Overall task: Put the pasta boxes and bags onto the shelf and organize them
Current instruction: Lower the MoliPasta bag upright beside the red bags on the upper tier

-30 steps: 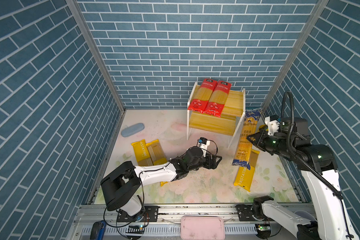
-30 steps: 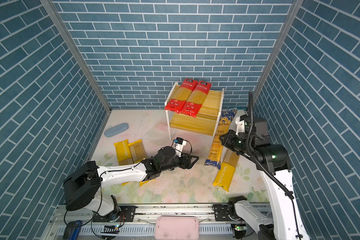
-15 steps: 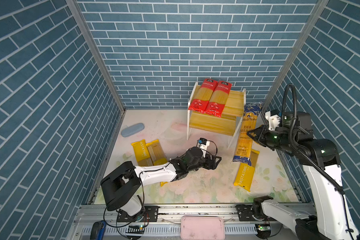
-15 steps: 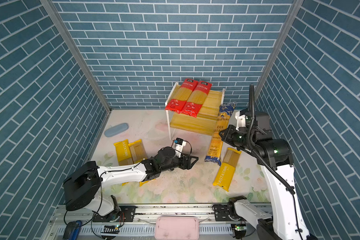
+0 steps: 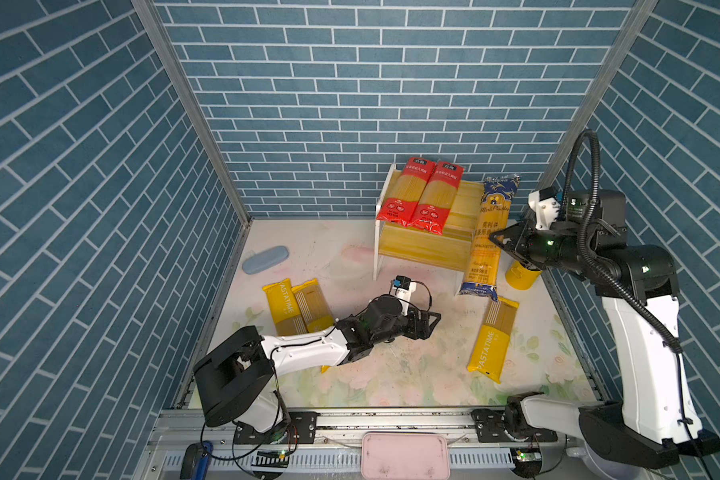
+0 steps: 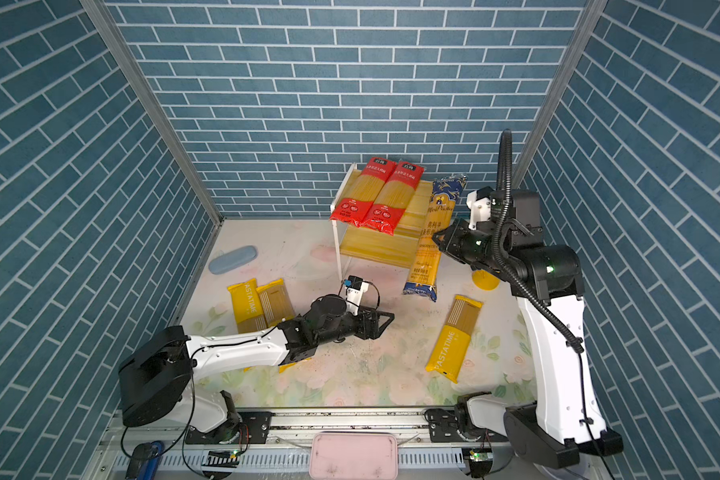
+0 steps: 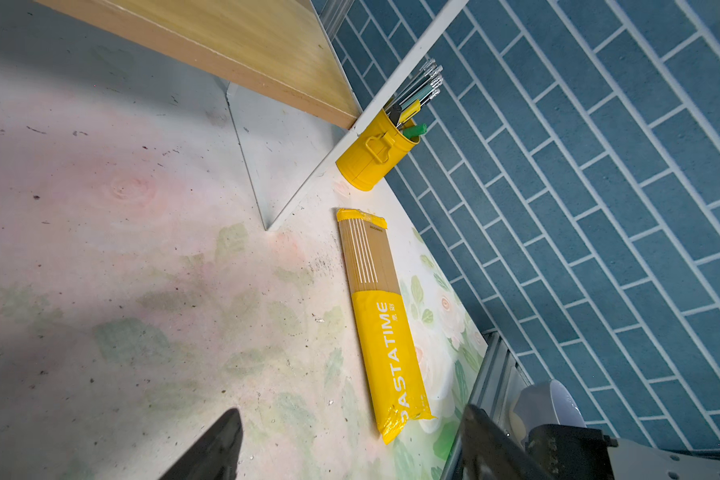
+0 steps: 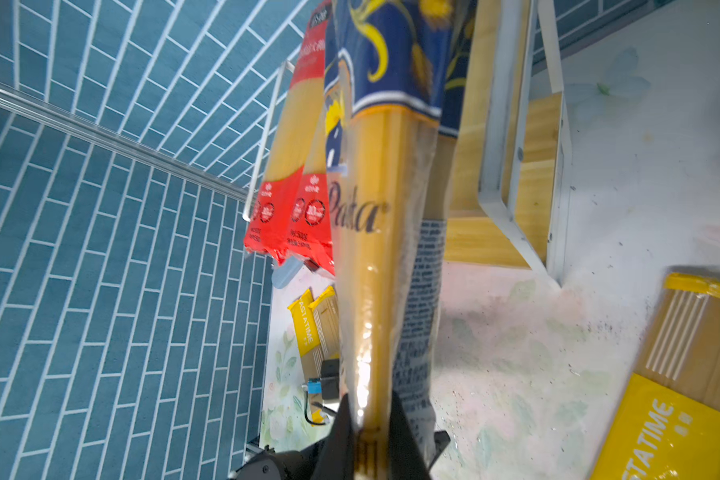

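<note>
Shelf [image 5: 425, 249]: 2 red packets [image 5: 416, 195] lie on the upper board. Right fingers [image 8: 406, 436] clamp 1 blue-ended packet [image 5: 485, 266], lifted at the shelf's right end. Bench [image 5: 391, 374]: left yellow pair [image 5: 294, 309] and right yellow packet [image 5: 493, 340], 3 total. Left fingers [image 7: 221, 444] wide, empty.

Left tool [image 5: 432, 321] low, jaws apart; right tool [image 5: 494, 240] raised, clenched.

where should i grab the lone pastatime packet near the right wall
The packet lies flat and long on the table, both long edges clear. Come from straight above and pinch across its narrow width near the middle, so it stays balanced.
</note>
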Available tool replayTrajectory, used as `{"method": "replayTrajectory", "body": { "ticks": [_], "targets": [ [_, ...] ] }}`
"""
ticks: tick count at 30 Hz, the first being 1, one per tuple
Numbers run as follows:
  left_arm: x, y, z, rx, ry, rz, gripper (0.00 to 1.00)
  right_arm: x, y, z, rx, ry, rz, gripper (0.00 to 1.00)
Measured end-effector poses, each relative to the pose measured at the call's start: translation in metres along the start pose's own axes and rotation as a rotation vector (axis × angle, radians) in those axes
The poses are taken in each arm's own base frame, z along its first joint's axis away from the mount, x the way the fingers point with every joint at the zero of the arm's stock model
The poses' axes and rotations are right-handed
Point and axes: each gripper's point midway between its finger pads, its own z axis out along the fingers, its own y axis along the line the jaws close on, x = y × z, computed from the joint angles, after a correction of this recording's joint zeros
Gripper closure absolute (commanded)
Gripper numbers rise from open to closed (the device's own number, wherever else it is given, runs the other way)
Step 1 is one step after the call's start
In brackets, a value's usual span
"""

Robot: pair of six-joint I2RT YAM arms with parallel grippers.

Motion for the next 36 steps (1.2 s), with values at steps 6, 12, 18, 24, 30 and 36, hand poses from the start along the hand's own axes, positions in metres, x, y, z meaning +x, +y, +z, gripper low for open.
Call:
{"method": "replayTrajectory", "body": {
  "ticks": [6, 12, 18, 24, 30, 36],
  "targets": [
    [-0.005, -0.002, -0.004, 0.002, -0.019, 0.001, 0.17, -0.046, 0.016, 0.033, -0.019, -0.047, -0.013, 1.0],
    [0.0, 0.003, -0.012, -0.011, -0.017, -0.001, 0.17, -0.075, 0.011, 0.081, 0.005, -0.045, 0.003, 1.0],
    [-0.003, 0.003, -0.017, -0.011, -0.031, -0.004, 0.17, -0.092, 0.003, 0.103, 0.054, -0.053, 0.014, 1.0],
    [-0.002, 0.003, -0.015, -0.009, -0.033, -0.022, 0.17, -0.092, -0.016, 0.11, 0.127, -0.04, 0.026, 1.0],
    [-0.001, 0.005, -0.013, -0.011, -0.029, -0.026, 0.17, -0.095, -0.026, 0.11, 0.145, -0.037, 0.041, 1.0],
    [0.004, 0.007, -0.01, -0.015, -0.013, -0.028, 0.17, -0.096, -0.031, 0.112, 0.154, -0.034, 0.035, 1.0]
  ]
}}
